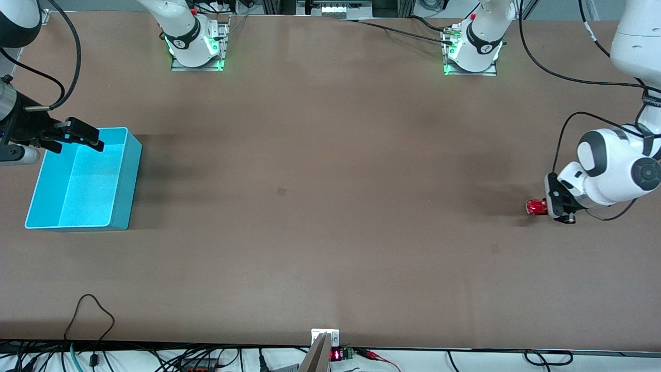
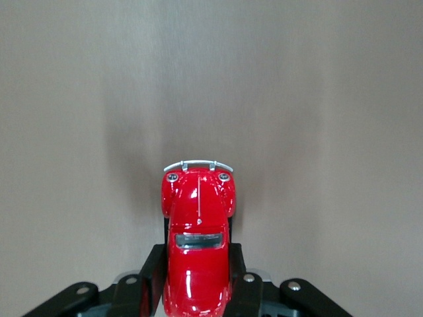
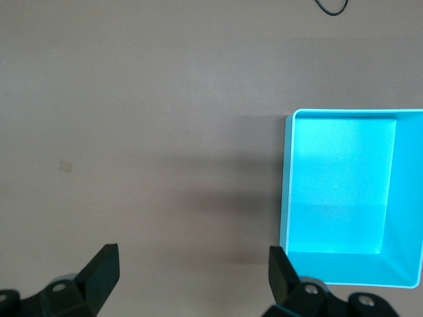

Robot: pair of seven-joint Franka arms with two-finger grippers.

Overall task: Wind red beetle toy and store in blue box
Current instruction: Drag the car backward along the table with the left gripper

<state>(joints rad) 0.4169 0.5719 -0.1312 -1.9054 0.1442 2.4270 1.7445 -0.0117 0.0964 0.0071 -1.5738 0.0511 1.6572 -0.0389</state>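
Note:
The red beetle toy (image 1: pixel 535 206) is at the left arm's end of the table, low at the table surface. My left gripper (image 1: pixel 543 207) is shut on its sides. In the left wrist view the toy (image 2: pixel 198 205) sticks out from between the black fingers (image 2: pixel 151 274), silvery bumper pointing away from the gripper (image 2: pixel 198 267). The blue box (image 1: pixel 129 175) stands empty at the right arm's end of the table. My right gripper (image 1: pixel 82 137) hangs open and empty over the box's rim. In the right wrist view the box (image 3: pixel 344 191) lies beside the open gripper (image 3: pixel 192 264).
The brown table (image 1: pixel 330 206) stretches between the toy and the box. Both arm bases (image 1: pixel 196 46) stand along the table's edge farthest from the front camera. Cables (image 1: pixel 93 310) lie at the edge nearest the front camera.

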